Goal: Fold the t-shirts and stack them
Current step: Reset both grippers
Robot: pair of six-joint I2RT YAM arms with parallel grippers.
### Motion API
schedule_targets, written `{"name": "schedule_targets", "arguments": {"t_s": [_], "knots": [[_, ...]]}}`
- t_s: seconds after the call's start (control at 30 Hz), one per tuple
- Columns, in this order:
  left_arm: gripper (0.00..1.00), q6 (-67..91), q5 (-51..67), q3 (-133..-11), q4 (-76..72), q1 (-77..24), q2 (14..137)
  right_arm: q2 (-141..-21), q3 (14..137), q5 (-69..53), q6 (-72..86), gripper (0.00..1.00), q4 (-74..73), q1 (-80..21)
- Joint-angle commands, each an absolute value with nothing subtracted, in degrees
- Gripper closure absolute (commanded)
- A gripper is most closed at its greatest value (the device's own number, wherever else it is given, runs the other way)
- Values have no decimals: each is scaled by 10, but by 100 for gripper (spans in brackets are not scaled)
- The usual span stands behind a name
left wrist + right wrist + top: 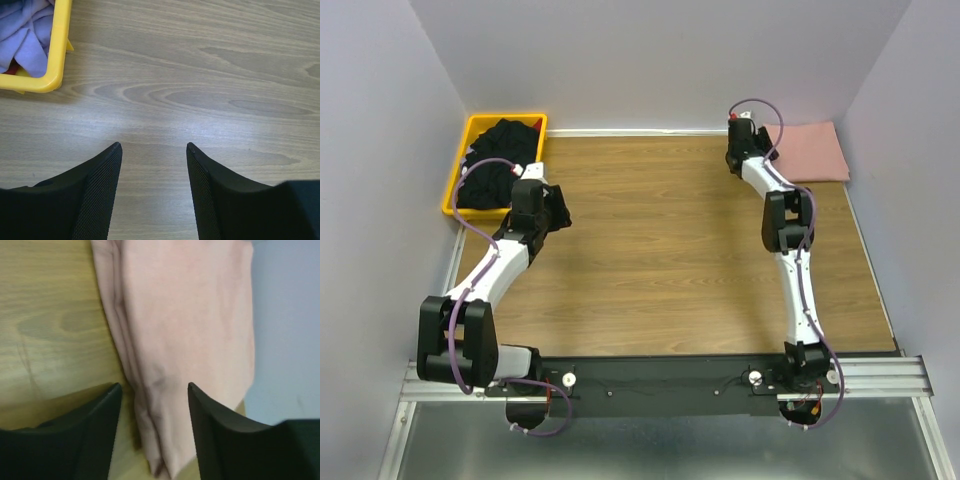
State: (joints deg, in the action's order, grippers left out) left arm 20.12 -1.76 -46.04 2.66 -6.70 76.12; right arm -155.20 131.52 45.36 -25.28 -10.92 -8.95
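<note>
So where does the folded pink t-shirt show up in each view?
Top external: pink t-shirt lies folded at the far right corner.
Left wrist: not in it.
Right wrist: pink t-shirt fills the middle of the picture.
Shared landmark: the wood-grain tabletop, seen in all three.

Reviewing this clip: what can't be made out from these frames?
Count of black t-shirts: one dark heap in the yellow bin in the top view; the left wrist view cuts the bin at its edge.
Pink t-shirt, any print: only plain folded cloth shows, its left end under the right arm in the top view; the right wrist view crops it.
</note>
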Motion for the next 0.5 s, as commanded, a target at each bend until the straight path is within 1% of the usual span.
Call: {"name": "schedule_targets", "arguments": {"t_s": [0.0, 0.03, 0.07, 0.1, 0.17, 0.2, 0.23, 0.27, 0.3, 0.43, 0.47], "knots": [[35, 193, -4, -450, 9, -64, 746, -1470, 1253, 453, -222, 29, -110, -107], [32, 194, -4, -452, 7, -64, 744, -1449, 1232, 457, -211, 15, -111, -112], [30, 193, -3, -452, 5, -64, 739, -1400, 1193, 454, -202, 6, -114, -125], [30, 194, -4, -451, 4, -64, 737, -1374, 1169, 447, -180, 4, -117, -132], [28, 192, 16, -451, 4, -64, 729, -1316, 1111, 427, -150, 1, -140, -149], [27, 192, 18, -452, 4, -64, 727, -1264, 1097, 404, -110, 0, -155, -155], [27, 193, 28, -452, -13, -64, 721, -1232, 1072, 392, -86, 0, -170, -161], [27, 193, 32, -452, -16, -64, 717, -1204, 1071, 376, -63, 0, -202, -162], [27, 192, 39, -451, -22, -64, 714, -1141, 1043, 344, -20, 0, -215, -163], [27, 185, 38, -443, -27, -64, 681, -1006, 936, 282, 63, 0, -249, -163], [27, 183, 39, -441, -27, -64, 660, -937, 917, 269, 72, 0, -251, -163]]}}
